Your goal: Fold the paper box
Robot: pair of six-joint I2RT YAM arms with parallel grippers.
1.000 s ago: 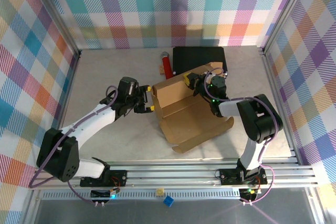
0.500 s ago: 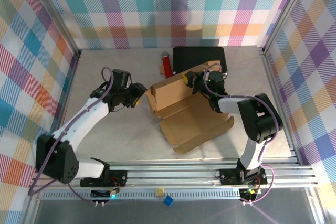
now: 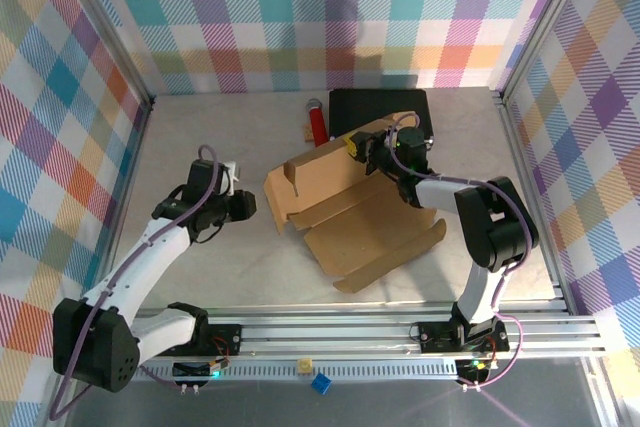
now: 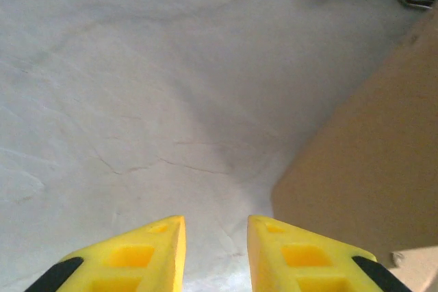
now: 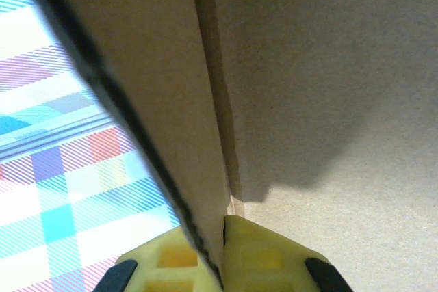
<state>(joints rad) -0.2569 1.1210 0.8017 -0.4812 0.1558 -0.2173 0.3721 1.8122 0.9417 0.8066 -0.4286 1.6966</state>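
Left gripper [image 4: 215,222] sits low over the grey table [image 3: 200,147], just left of the brown corrugated-cardboard paper box [image 3: 375,232]. Its yellow fingers are a narrow gap apart with nothing in them. Box lies mid-table: base panel flat, rear wall and left flap raised. Right gripper [image 5: 220,234] is pinched tight on the rear wall's top edge. Risk: with a single-point hold, a pull may twist or tear the wall, or shove the box into the red cylinder [image 3: 318,123] and black hard case [image 3: 380,105] just behind.

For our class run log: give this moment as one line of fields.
left gripper: open, empty, over table beside box | right gripper: shut on box wall | box: part-folded
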